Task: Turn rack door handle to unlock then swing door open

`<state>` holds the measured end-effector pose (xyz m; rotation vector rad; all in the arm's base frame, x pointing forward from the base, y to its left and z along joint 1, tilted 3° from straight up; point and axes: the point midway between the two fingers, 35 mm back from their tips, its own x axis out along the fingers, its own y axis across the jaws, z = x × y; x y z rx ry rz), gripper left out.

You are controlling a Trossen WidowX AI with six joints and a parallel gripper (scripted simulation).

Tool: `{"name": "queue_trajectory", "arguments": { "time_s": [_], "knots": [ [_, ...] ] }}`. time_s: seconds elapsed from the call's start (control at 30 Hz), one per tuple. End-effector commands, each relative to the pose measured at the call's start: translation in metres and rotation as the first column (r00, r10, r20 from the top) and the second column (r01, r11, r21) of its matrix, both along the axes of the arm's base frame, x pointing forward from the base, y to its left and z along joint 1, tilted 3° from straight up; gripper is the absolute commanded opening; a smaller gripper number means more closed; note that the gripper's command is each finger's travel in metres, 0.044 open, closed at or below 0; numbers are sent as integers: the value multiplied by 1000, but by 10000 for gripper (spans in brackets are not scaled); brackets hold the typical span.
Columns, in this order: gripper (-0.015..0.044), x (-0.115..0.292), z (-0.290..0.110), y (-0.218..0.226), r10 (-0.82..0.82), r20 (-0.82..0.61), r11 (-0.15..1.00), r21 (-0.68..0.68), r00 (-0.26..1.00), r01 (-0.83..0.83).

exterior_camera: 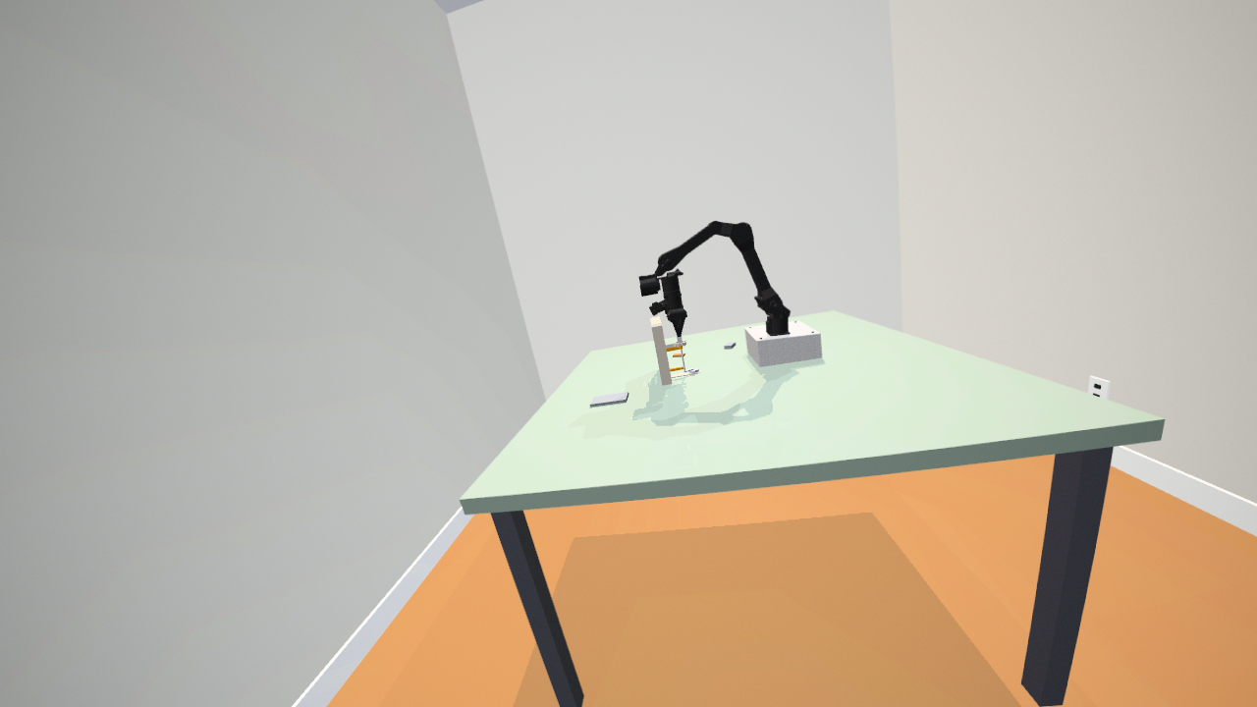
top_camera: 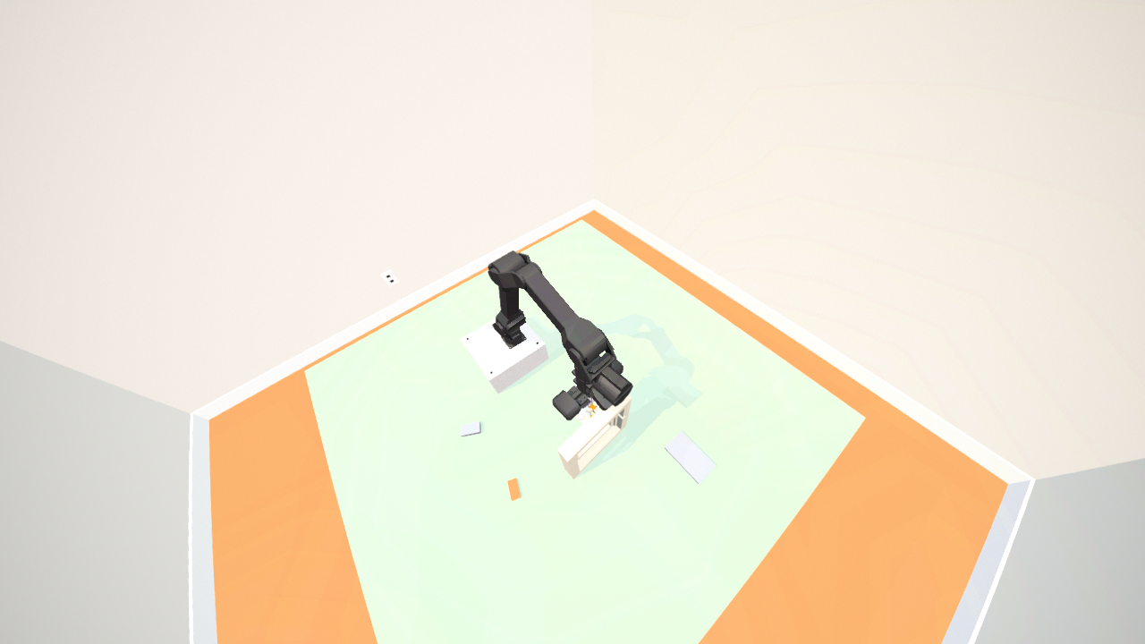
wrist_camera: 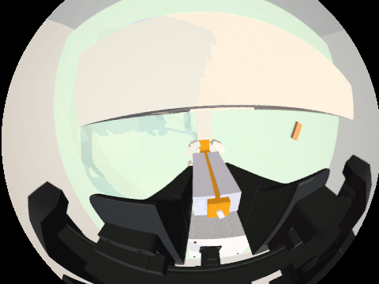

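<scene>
Green table point(top_camera: 448, 544) point(exterior_camera: 879, 412) point(wrist_camera: 260, 146), orange floor point(top_camera: 272, 512) point(exterior_camera: 720, 650), black arm point(top_camera: 552, 300) point(exterior_camera: 754, 263)

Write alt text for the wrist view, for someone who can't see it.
Black gripper fingers close in on both sides of an upright grey handle with an orange stripe; beyond it spans a cream frame, with a small orange block at right.

The grey, orange-striped handle point(top_camera: 584, 410) point(exterior_camera: 681, 348) point(wrist_camera: 226, 179) stands upright beside the upright cream rack frame point(top_camera: 570, 454) point(exterior_camera: 661, 353) point(wrist_camera: 260, 63).

1. Arm point(top_camera: 552, 304) point(exterior_camera: 754, 263): matt black, like plastic.
2. Base block point(top_camera: 516, 373) point(exterior_camera: 791, 348) point(wrist_camera: 217, 225): rough, grainy grey sides; smooth white top.
3. Frame point(top_camera: 566, 459) point(exterior_camera: 661, 352) point(wrist_camera: 272, 63): smooth, matt cream.
4. Surface point(top_camera: 480, 560) point(exterior_camera: 879, 412) point(wrist_camera: 253, 146): smooth pale green.
</scene>
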<state>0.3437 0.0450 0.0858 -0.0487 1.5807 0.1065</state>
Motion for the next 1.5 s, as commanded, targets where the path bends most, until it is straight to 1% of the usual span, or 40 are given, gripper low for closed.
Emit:
{"name": "queue_trajectory", "arguments": {
  "time_s": [0.0,0.33,0.47,0.53,0.6,0.77,0.9,1.07,1.27,1.47],
  "knots": [
    [86,0,-2,0,-4,-3,1000,-1,1000,4],
    [19,0,-2,0,-4,-3,1000,-1,1000,4],
    [17,0,-2,0,4,-3,1000,-1,1000,-4],
    [17,0,-2,0,69,-1,998,0,998,-69],
    [17,0,-2,0,167,3,986,1,986,-167],
    [17,0,-2,0,402,13,916,2,916,-402],
    [17,0,-2,0,573,20,819,2,819,-573],
    [17,0,-2,0,756,29,655,-1,654,-756],
    [17,0,-2,0,913,39,407,-7,406,-914],
    [17,0,-2,0,991,46,123,-15,122,-992]
  ]
}}
